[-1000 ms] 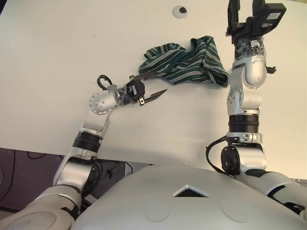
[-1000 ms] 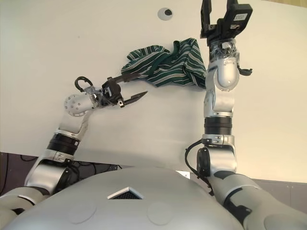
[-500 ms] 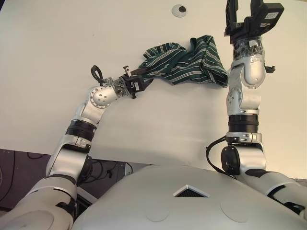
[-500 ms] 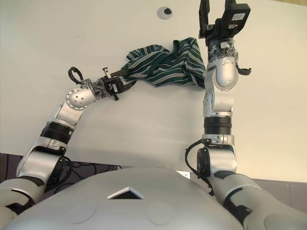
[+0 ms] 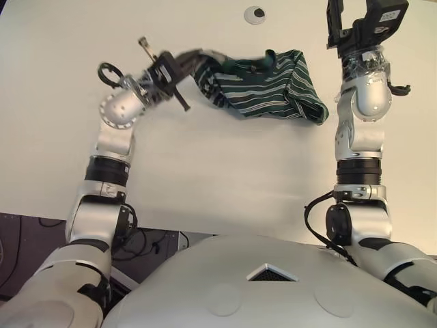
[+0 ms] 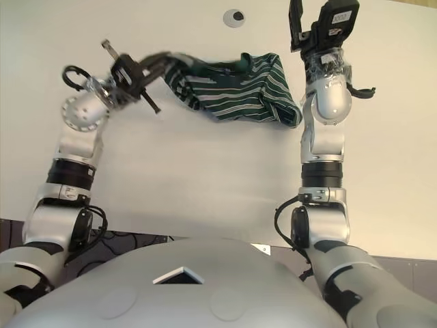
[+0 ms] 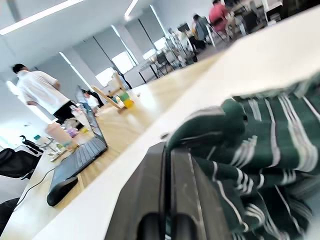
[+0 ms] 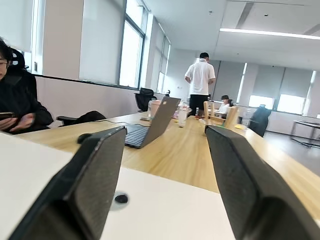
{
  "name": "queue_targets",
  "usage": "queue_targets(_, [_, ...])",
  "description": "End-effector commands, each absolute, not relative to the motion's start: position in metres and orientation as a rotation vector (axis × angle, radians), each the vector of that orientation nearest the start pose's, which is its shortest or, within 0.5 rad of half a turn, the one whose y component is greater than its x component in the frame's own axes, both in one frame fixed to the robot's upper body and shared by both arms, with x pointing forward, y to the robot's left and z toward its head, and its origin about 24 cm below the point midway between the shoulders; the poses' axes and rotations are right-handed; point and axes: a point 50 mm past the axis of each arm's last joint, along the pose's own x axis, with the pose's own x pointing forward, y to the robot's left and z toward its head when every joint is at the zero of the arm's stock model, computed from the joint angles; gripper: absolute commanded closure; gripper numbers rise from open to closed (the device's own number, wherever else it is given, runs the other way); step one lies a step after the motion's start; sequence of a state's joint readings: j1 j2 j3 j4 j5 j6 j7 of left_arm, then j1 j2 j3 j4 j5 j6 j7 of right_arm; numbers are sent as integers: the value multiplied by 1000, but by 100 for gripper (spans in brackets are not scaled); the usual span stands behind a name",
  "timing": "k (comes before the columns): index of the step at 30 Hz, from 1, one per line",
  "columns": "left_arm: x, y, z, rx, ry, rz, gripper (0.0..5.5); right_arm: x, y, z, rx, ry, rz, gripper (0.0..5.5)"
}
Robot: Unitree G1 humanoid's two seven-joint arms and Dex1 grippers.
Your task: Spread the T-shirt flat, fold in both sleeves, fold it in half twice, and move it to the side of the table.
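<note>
Surface comes first, white and plain on the near side. Farther out lies the T-shirt, green with pale stripes, bunched rather than flat, its long axis running left to right across the surface.

At the shirt's left end the left pincer is clamped on a fold of the cloth, its fingers together in the left wrist view with fabric gathered at their tips.

The right pincer stands just beyond the shirt's right end, raised off the surface with its fingers wide apart and gripping nothing.

So the free right end lies just inward of that open pincer and a little nearer — the right arm is plainly the closer one to it. Spreading the shirt likely calls for it to come down on that end.

Farthest off is a small round cable hole.
</note>
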State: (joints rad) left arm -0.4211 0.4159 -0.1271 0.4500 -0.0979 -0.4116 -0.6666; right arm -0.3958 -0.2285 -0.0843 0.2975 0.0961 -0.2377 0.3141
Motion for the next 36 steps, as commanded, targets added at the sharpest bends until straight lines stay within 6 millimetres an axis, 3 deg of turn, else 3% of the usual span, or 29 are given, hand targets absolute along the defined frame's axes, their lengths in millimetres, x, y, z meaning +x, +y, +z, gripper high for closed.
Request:
queue_targets(1, [322,174,113,413,-259,-764,548,308,-143,71,-340,5,886,260])
queue_targets(3, [324,170,119,477,-280,-837,548,282,-143,19,-595,300,1140,260])
queue_targets(4, [323,167,122,546,-291,-909,548,265,-149,3,-659,430,1256,260])
queue_targets(5, [322,167,124,625,-298,-976,548,247,-152,0,-624,534,1366,260])
queue_targets(8, [318,177,132,772,-277,-1120,548,203,-131,53,-191,535,1687,260])
queue_targets(10, [321,184,141,834,-269,-1147,548,204,-123,93,74,410,1732,260])
queue_targets(12, [325,191,150,898,-269,-1151,548,232,-132,123,207,290,1608,260])
queue_targets(14, [327,194,156,927,-276,-1157,548,273,-153,137,178,240,1327,260])
queue_targets(16, [325,191,156,911,-309,-1161,548,298,-170,133,134,324,1093,260])
queue_targets(18, [324,186,156,889,-364,-1151,548,307,-184,118,105,452,934,260])
queue_targets(20, [323,181,157,881,-419,-1129,548,306,-200,100,122,560,826,260])
queue_targets(25, [320,177,164,883,-522,-1083,548,280,-224,85,412,752,778,260])
queue_targets(31, [316,168,181,904,-625,-1055,548,274,-224,59,492,869,656,260])
queue_targets(36, [311,164,189,908,-656,-1059,548,281,-219,54,633,850,608,260])
